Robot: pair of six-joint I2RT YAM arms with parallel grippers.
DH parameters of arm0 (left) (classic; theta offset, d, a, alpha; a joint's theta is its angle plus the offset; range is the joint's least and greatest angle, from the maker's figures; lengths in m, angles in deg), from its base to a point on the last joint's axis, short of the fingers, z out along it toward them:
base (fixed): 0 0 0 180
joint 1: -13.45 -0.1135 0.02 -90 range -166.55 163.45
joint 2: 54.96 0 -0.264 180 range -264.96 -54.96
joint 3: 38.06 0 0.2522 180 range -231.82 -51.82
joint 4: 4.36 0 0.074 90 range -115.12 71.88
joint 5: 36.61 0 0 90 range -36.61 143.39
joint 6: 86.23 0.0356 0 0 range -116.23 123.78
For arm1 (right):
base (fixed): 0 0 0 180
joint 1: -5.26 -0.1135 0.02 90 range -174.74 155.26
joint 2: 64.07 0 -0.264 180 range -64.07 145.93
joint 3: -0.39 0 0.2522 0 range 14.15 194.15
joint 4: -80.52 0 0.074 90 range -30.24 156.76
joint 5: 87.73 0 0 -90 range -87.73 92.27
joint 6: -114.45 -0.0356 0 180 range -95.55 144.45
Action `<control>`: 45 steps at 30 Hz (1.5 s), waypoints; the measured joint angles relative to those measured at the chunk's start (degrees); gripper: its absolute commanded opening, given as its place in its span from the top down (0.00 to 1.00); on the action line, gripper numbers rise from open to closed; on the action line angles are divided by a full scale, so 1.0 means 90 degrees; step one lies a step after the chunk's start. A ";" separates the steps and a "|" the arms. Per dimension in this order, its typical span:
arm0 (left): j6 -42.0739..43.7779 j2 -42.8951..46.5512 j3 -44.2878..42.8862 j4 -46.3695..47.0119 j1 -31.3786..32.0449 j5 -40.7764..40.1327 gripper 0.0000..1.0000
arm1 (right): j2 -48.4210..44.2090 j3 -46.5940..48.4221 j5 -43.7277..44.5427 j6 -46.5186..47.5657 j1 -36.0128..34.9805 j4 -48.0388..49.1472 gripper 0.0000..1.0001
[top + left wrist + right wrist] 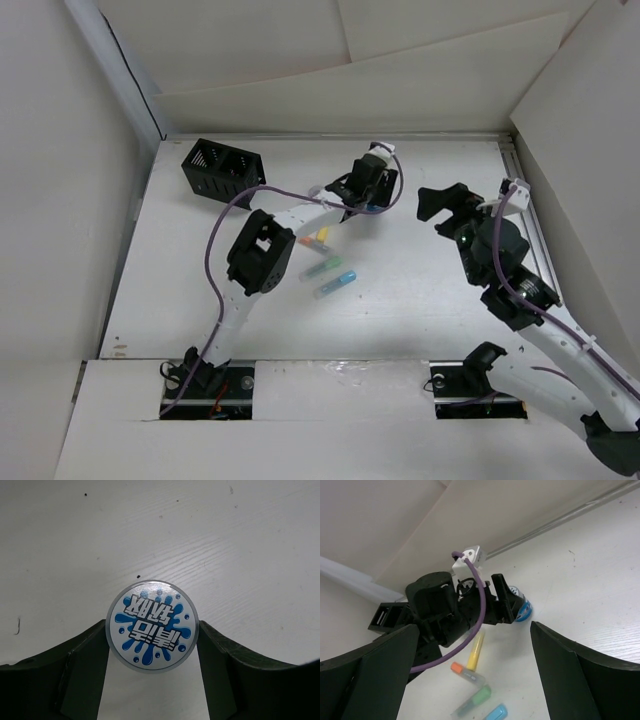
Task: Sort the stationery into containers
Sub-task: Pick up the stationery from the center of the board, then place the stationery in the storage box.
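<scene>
My left gripper (362, 200) reaches to the far middle of the table. In the left wrist view it (153, 630) is shut on the blue-and-white roll (153, 626), which is held above the table with both fingertips touching its sides. The roll also shows in the right wrist view (522, 610). The yellow (322, 235), orange (312, 241), green (322, 268) and blue (338, 283) highlighters lie together just nearer than it. The black mesh organiser (222, 168) stands at the far left. My right gripper (440, 205) is open, empty and raised at the right (474, 627). The dark greyish-purple roll is partly hidden behind the left arm.
White walls close in the table on the left, back and right. The left arm's elbow (260, 252) hangs over the left middle, with its purple cable (215, 240) looping beside it. The organiser also shows behind the left arm in the right wrist view (384, 617).
</scene>
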 measured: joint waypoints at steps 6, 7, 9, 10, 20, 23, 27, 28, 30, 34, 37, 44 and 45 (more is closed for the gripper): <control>-0.0321 0.1161 0.0379 -0.0034 -0.0362 0.0415 0.68 | -0.0189 -0.0027 -0.0002 0.0002 0.0000 0.0024 0.01; -0.0384 0.1399 0.0379 -0.0017 -0.0505 0.0493 0.68 | -0.0211 -0.0051 -0.0007 0.0002 0.0000 0.0027 0.01; -0.0503 0.1889 0.0381 0.0032 -0.0852 0.0595 0.68 | -0.0233 -0.0102 -0.0034 0.0000 0.0000 0.0034 0.01; -0.0559 0.2132 0.0381 0.0056 -0.1056 0.0614 0.68 | -0.0226 -0.0109 -0.0056 0.0002 0.0000 0.0034 0.01; -0.1253 0.3536 0.1375 0.0260 -0.3679 0.0340 0.68 | 0.0284 -0.0112 -0.0444 0.0002 0.0002 0.0121 0.01; -0.1474 0.3536 0.1853 0.0158 -0.4381 0.0296 0.68 | 0.0403 -0.0112 -0.0559 0.0002 0.0000 0.0146 0.01; -0.1545 0.3521 0.2305 -0.0121 -0.5064 0.0214 0.68 | 0.0483 -0.0112 -0.0687 0.0010 0.0000 0.0148 0.01; -0.1545 0.3521 0.2344 -0.0172 -0.5146 0.0151 0.68 | 0.0486 -0.0109 -0.0704 0.0012 0.0002 0.0148 0.01; -0.1520 0.3521 0.2353 -0.0185 -0.5221 0.0034 0.68 | 0.0483 -0.0109 -0.0721 0.0024 0.0002 0.0168 0.01; -0.1435 0.3524 0.2353 -0.0126 -0.5185 -0.0044 0.68 | 0.0483 -0.0112 -0.0726 0.0027 0.0002 0.0175 0.01; -0.1343 0.3478 0.2346 -0.0112 -0.5139 -0.0073 0.68 | 0.0483 -0.0112 -0.0731 0.0029 0.0000 0.0189 0.01; -0.1166 0.3096 0.2322 -0.0044 -0.5119 -0.0182 0.66 | 0.0483 -0.0109 -0.0746 0.0029 0.0002 0.0189 0.01; -0.1149 0.3055 0.2322 -0.0046 -0.5119 -0.0185 0.66 | 0.0483 -0.0112 -0.0746 0.0029 0.0002 0.0189 0.01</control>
